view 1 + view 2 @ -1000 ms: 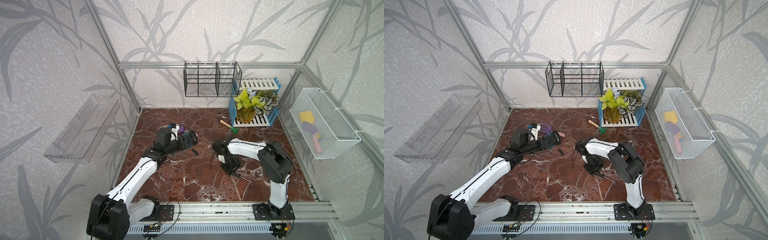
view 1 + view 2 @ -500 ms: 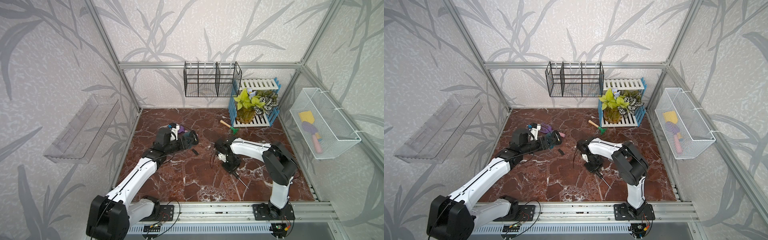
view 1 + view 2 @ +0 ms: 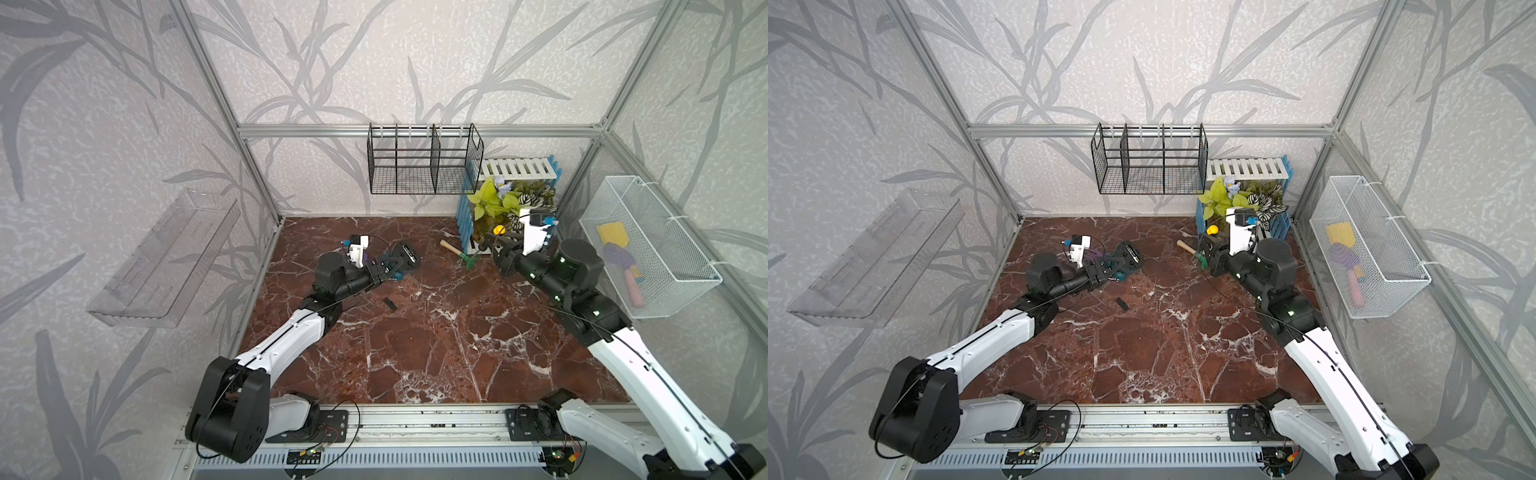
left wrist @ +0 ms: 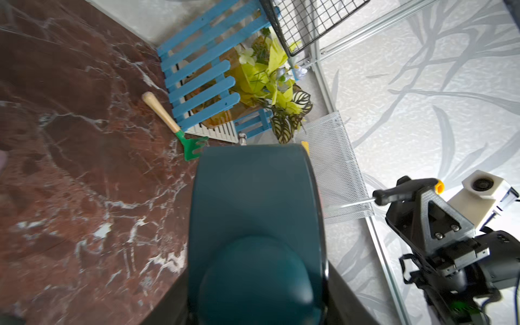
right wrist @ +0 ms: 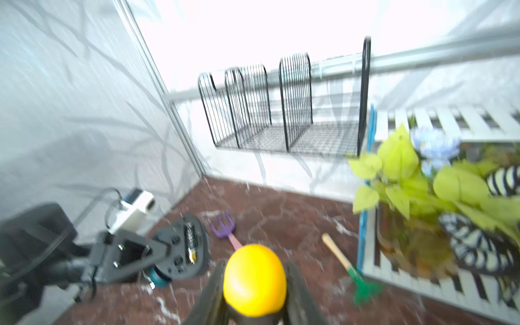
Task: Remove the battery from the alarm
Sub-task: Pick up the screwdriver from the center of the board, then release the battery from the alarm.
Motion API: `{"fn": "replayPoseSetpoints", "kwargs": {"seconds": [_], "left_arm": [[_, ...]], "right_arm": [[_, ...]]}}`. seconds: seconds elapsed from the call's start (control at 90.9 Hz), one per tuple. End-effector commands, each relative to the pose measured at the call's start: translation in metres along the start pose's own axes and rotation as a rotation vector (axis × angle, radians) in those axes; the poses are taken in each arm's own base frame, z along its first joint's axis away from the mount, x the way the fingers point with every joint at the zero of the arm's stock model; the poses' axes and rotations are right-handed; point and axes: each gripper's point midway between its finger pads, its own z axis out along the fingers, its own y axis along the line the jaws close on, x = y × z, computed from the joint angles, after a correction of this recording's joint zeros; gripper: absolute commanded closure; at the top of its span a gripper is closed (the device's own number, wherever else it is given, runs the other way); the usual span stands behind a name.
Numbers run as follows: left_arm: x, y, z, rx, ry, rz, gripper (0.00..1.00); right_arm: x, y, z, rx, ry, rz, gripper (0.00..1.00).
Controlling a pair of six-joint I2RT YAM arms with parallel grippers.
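Observation:
My left gripper [image 3: 384, 269] is shut on the dark teal alarm [image 3: 400, 259] and holds it just above the floor at the back left, black back turned toward the right arm. In the left wrist view the alarm [image 4: 253, 213] fills the space between the jaws. The battery [image 5: 191, 244], a thin dark cylinder with a yellowish end, lies in the open slot in the alarm's back [image 5: 185, 247]. My right gripper [image 3: 494, 243] is raised at the back right, apart from the alarm, shut on a screwdriver [image 4: 405, 191] whose yellow cap [image 5: 254, 281] shows between the jaws.
A flat black plate [image 3: 389, 303] lies on the floor in front of the alarm. A green rake [image 3: 457, 251] lies by the blue-and-white plant crate [image 3: 465, 216]. A purple fork [image 5: 223, 226] lies behind the alarm. A black wire rack [image 3: 424, 160] and white mesh basket [image 3: 648, 249] hang on the walls.
The right arm has lifted from the floor at the middle and swung up to the back right with the screwdriver in its gripper. The left arm and alarm have shifted slightly back and to the right, the alarm's black back turning toward the right arm.

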Motion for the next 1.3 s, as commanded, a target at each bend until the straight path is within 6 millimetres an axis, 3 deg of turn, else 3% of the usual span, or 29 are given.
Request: {"fn": "replayPoseSetpoints", "kwargs": {"seconds": [0.0,0.099,0.22,0.704,0.979,1.287], "left_arm": [[-0.004,-0.065,0.012,0.216,0.028,0.097,0.90],[0.003,-0.072,0.021,0.259,0.060,0.101,0.91],[0.009,-0.077,0.026,0.298,0.092,0.099,0.91],[0.003,-0.082,0.031,0.317,0.087,0.074,0.91],[0.004,-0.084,0.030,0.330,0.089,0.074,0.91],[0.007,-0.080,0.030,0.320,0.092,0.069,0.91]], "right_arm": [[-0.040,0.049,0.007,-0.345,-0.129,0.106,1.00],[-0.038,0.070,0.013,-0.484,-0.066,0.092,1.00],[-0.024,0.078,0.016,-0.542,-0.025,0.036,1.00],[-0.021,0.059,0.021,-0.369,-0.029,-0.120,1.00],[-0.016,0.059,0.031,-0.336,-0.042,-0.156,1.00],[-0.023,0.064,0.027,-0.351,-0.059,-0.180,1.00]]}}
